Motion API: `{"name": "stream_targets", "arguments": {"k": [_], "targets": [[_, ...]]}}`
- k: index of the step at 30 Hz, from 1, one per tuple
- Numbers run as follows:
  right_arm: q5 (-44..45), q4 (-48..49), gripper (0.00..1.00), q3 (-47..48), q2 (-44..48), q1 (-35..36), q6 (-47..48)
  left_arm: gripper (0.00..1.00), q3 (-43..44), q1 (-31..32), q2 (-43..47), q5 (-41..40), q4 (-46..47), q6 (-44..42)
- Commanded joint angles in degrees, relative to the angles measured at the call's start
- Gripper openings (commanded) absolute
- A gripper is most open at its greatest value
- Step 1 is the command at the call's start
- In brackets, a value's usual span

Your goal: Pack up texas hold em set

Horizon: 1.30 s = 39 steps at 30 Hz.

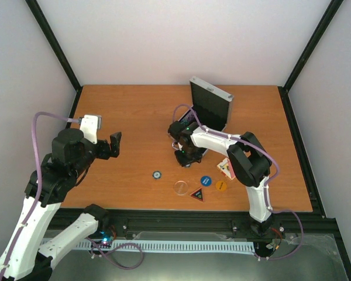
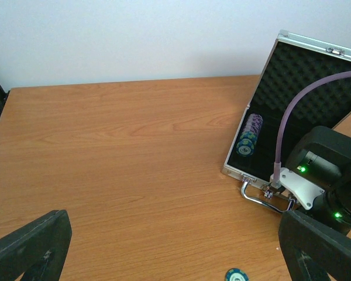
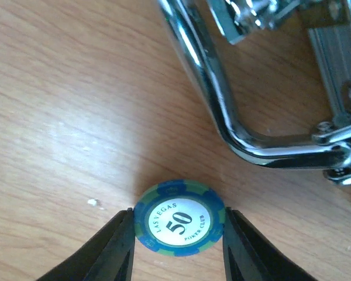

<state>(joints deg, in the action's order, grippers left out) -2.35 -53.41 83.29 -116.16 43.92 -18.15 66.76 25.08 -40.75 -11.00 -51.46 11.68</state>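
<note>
Currently the right gripper (image 3: 178, 237) pinches a chip (image 3: 179, 218) by its rim, face-up on the table (image 3: 58, 88), just beside the open case (image 1: 209, 108) and its handle (image 3: 222, 117). The left gripper (image 1: 114, 143) gapes wide, empty. Chip probably light, rigid, smooth-edged, apt to slip or flip; best held squarely across opposite edges, with mild pressure.

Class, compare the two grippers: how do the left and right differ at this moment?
The left gripper stands wide open and empty; the right gripper is closed on a chip. The left is off to the side of the case; the right is down at the table beside the case's handle. Both have black fingers.
</note>
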Motion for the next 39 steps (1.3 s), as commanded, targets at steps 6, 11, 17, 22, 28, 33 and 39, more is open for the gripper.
{"name": "stream_targets", "arguments": {"k": [6,11,17,22,28,33,39], "targets": [[-1.42,-2.29,0.31,5.11,1.95,2.01,-1.26,1.00,0.10,-0.21,0.23,0.12,0.30,-0.11],[0.24,-2.73,0.35,5.50,1.75,2.41,-1.50,1.00,0.04,-0.21,0.56,0.11,0.20,0.02],[5.53,-3.46,0.78,1.26,4.96,2.35,-3.89,1.00,0.20,-0.22,0.58,-0.07,-0.29,-0.26],[3.97,-2.47,0.85,-4.61,8.46,1.83,-5.50,1.00,0.04,-0.21,0.42,0.33,0.20,-0.22],[2.14,0.46,0.81,-8.88,9.64,1.35,-6.04,1.00,0.03,-0.21,-0.17,1.34,0.72,-0.03],[2.17,1.38,0.81,-9.34,7.90,1.11,-5.17,1.00,0.29,-0.21,-0.14,1.15,0.34,0.00],[2.22,2.70,0.80,-9.73,6.43,-0.18,-4.05,1.00,0.08,-0.16,-0.15,1.03,0.14,0.06]]}}
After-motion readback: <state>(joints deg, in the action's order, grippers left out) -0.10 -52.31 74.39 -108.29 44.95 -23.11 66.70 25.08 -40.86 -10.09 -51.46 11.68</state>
